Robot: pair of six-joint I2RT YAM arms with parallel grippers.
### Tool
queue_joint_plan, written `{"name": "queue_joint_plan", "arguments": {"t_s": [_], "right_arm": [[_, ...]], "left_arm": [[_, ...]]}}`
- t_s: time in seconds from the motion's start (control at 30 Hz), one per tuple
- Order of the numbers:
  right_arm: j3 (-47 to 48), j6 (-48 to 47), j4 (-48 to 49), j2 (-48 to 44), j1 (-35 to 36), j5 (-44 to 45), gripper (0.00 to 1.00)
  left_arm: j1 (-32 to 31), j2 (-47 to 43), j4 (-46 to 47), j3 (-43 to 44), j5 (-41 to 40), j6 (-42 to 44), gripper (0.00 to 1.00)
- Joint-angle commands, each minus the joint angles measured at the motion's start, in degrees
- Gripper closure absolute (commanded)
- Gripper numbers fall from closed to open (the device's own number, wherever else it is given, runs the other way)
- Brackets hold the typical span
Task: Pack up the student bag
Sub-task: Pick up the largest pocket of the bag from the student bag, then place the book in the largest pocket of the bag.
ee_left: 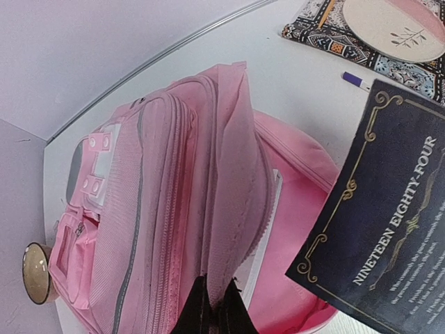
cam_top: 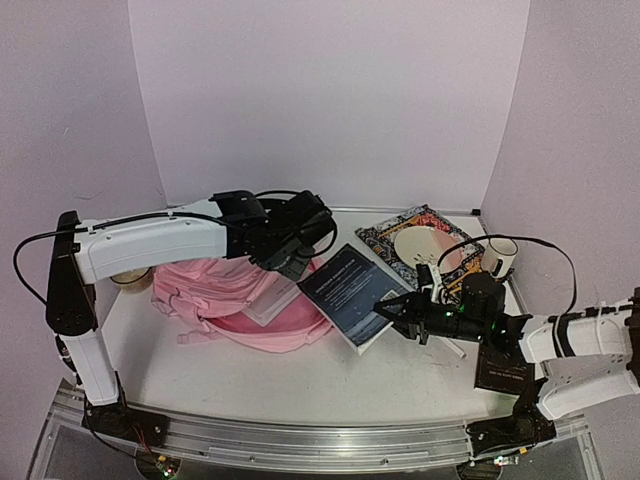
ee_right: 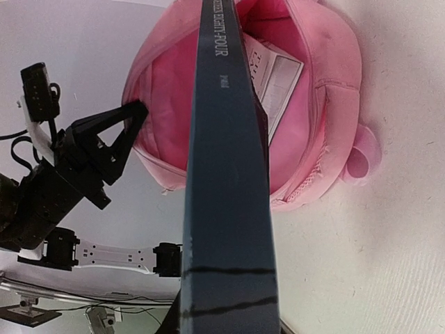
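Bag (cam_top: 215, 290) pink, soft, lying left-centre on table (cam_top: 300, 380), mouth held open toward book (cam_top: 350, 295).
Left gripper (ee_left: 214, 307) clamped on bag's upper lip; right gripper (cam_top: 388, 312) grips book by its edge. Risk: thin lip slips free and mouth sags shut, or book corner snags zipper edge, shoving bag.

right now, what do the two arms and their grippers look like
The left arm and right arm both have smooth white link shells with black joints and black bases. A thin black left cable and right cable loop off them. The left gripper and right gripper are all black, with angular fingers.
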Motion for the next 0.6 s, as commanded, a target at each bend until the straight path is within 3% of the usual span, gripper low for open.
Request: {"name": "queue_joint_plan", "arguments": {"t_s": [0.0,0.2,0.57], "right_arm": [[5.2,3.2,21.3,5.1,0.5,-4.3,1.00],[8.8,6.5,29.9,11.5,0.7,-7.0,1.00],[10.2,7.3,28.8,7.8,0.7,-6.8,1.00]], "left_arm": [[0.0,-4.8,1.6,4.5,0.0,0.3,1.00],[0.0,-5.3,1.6,4.3,1.3,-0.3,1.00],[0.0,-4.3,1.6,5.5,2.7,-0.5,1.00]]}}
